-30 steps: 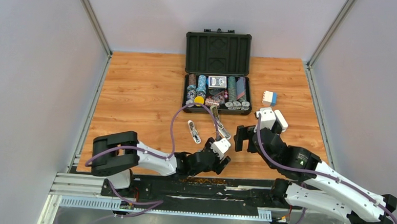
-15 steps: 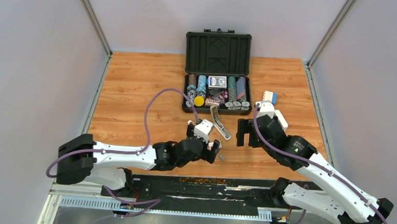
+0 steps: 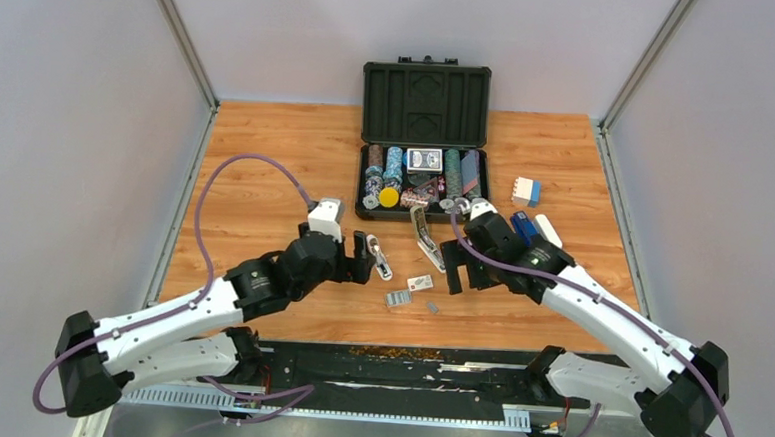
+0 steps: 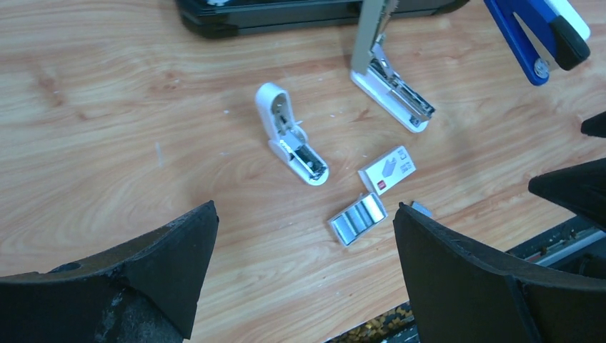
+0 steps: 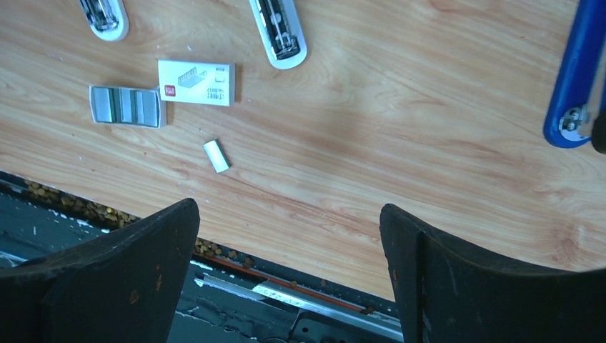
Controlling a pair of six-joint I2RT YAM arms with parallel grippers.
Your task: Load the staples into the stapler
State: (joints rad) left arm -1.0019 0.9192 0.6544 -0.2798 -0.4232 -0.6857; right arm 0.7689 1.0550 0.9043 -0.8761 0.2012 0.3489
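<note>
The left gripper (image 4: 305, 209) hangs wide open and empty above the table (image 3: 266, 162), with a small white stapler (image 4: 291, 143) lying just ahead of it. Right of that, the staples (image 4: 357, 218) sit in their tray flat on the wood, just beside the sleeve (image 4: 386, 170), with a loose strip (image 5: 216, 156) near them, and the stapler (image 4: 389, 78) lies beyond, hinged open, close to the front edge of the case (image 3: 428, 80). The right gripper (image 5: 289, 207) is spread wide too, holding nothing, over bare wood near the strip, and a blue stapler (image 5: 572, 78) lies to its right
</note>
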